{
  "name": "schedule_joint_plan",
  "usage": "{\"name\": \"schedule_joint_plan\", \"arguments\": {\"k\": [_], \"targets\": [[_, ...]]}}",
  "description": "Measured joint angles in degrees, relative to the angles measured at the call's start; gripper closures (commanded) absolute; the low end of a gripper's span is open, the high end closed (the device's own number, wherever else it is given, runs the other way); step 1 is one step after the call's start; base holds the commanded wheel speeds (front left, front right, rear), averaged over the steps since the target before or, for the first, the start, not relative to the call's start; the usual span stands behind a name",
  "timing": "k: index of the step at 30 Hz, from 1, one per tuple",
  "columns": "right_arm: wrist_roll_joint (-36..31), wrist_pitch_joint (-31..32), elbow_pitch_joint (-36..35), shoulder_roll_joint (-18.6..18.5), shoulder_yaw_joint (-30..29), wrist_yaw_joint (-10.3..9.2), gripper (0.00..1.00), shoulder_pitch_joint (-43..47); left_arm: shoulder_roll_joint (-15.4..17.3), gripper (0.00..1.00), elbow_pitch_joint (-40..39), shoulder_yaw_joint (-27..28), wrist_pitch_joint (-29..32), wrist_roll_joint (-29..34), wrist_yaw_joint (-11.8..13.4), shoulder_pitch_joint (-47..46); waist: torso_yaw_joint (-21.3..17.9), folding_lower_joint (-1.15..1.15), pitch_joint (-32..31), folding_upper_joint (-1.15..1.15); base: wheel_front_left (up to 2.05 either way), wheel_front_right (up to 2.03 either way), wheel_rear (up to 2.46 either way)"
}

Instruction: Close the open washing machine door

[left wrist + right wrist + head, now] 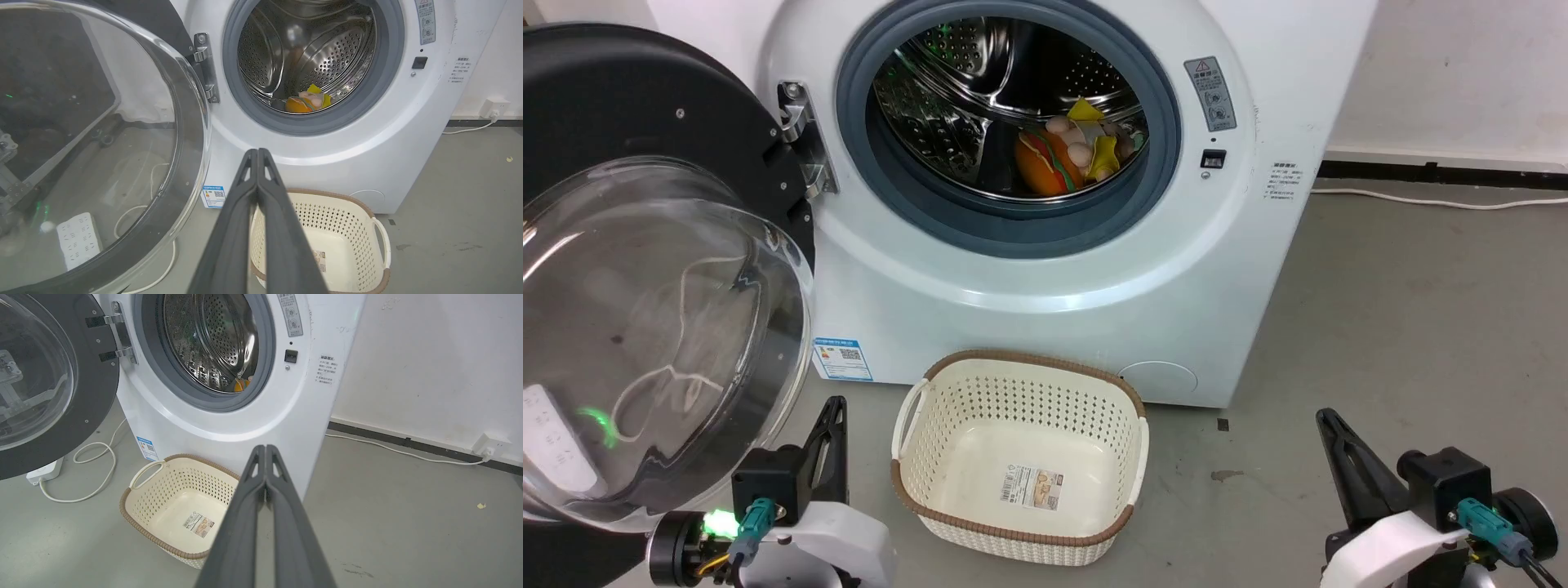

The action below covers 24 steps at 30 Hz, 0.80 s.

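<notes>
Left gripper (pixel 257 152), right gripper (pixel 265 448): closed, empty

left gripper (pixel 836 408), right gripper (pixel 1327 418): long dark fingers (pixel 229 228), black blocks (pixel 764 486), white shells (pixel 841 539), teal connectors (pixel 1486 523); green LED (pixel 717 523) on left.

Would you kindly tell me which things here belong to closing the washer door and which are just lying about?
For the job: washing machine door; washing machine; left pincer.
Lying about: cream plastic basket; soft toys in the drum; white power strip.
</notes>
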Motion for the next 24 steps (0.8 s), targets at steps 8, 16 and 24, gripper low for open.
{"name": "schedule_joint_plan", "arguments": {"k": [8,16,24], "targets": [[0.00,-0.01,0.00,0.00,-0.02,0.00,1.00,0.00,0.00,1.00,0.00,-0.02,0.00,0.00,0.00,0.01,0.00,0.00,0.00,0.00,0.00,0.00,0.00],[-0.01,0.00,0.00,0.00,0.00,0.00,1.00,0.00,0.00,1.00,0.00,0.01,0.00,0.00,0.00,0.01,0.00,0.00,0.00,0.00,0.00,0.00,0.00],[-0.01,0.00,0.00,0.00,-0.02,0.00,1.00,0.00,0.00,1.00,0.00,-0.02,0.00,0.00,0.00,0.01,0.00,0.00,0.00,0.00,0.00,0.00,0.00]]}}
